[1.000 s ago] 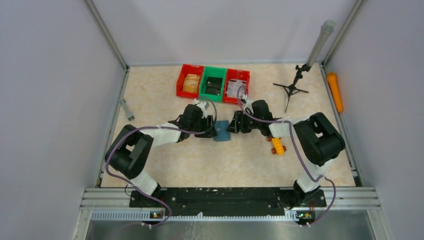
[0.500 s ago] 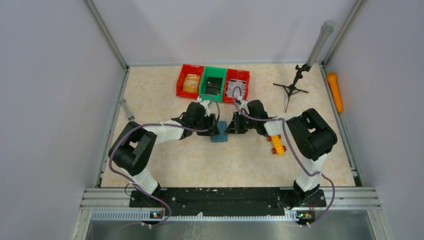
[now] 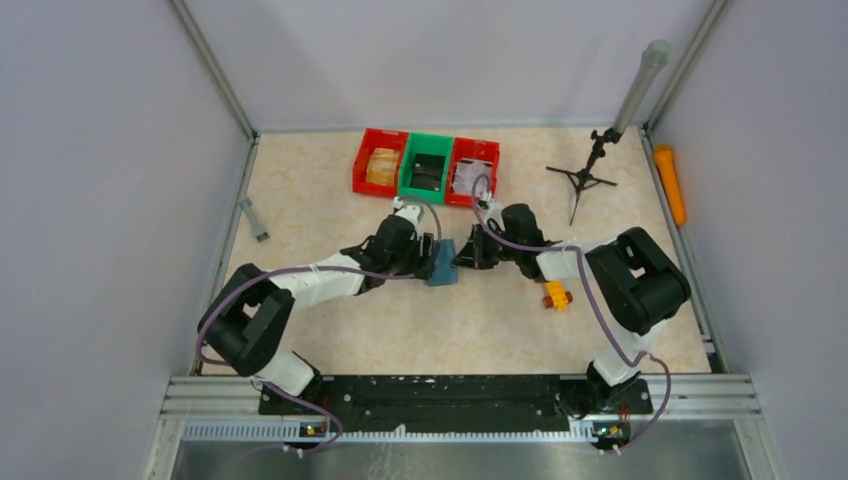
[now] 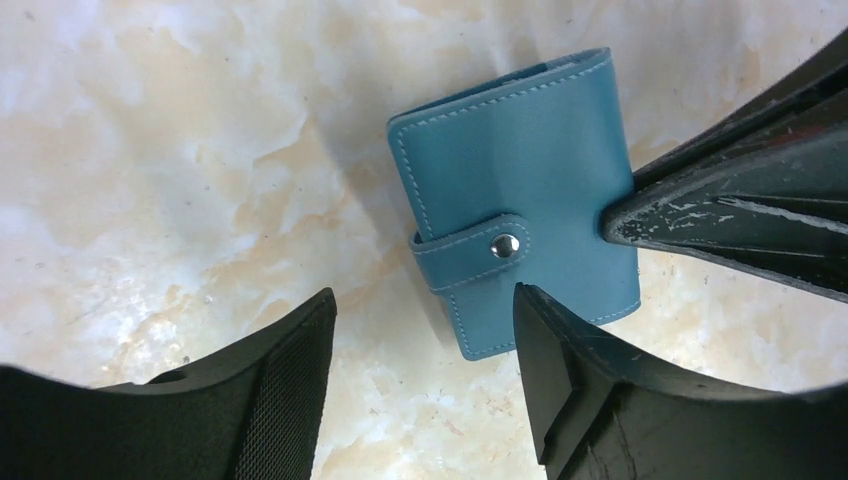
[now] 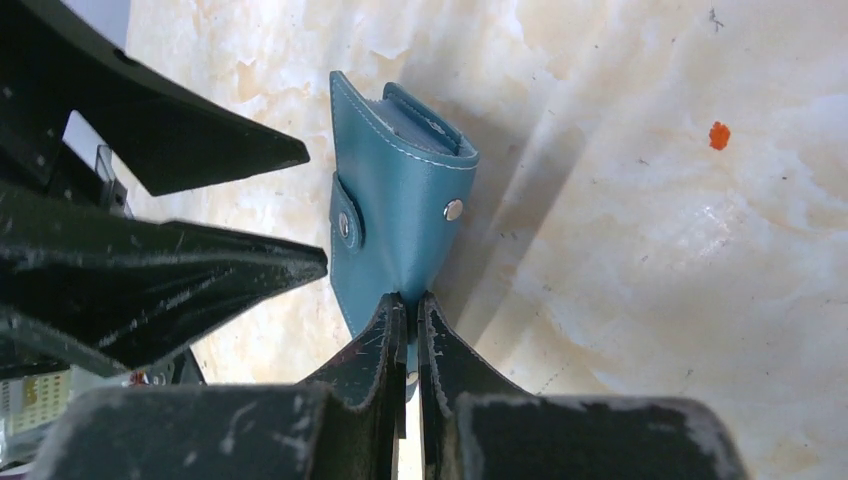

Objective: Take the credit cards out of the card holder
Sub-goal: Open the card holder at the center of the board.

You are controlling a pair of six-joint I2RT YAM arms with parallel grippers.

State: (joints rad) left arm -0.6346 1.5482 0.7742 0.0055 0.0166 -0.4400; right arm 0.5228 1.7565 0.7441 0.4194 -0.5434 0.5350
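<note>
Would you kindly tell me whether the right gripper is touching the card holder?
Touching. In the right wrist view the jaws of the right gripper pinch the near edge of the card holder, with no gap.

Marbled table (image 3: 320, 200) with bins (image 3: 425, 197), yellow block (image 3: 556, 295)

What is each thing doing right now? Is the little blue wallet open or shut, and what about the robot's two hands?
Card holder: folded shut, strap across its front.
Credit cards: none showing.
Right gripper: shut on the card holder's edge.
Left gripper: open, at the card holder's other side.
Green bin: has dark things in it.
Yellow block: lying by itself, untouched.
</note>
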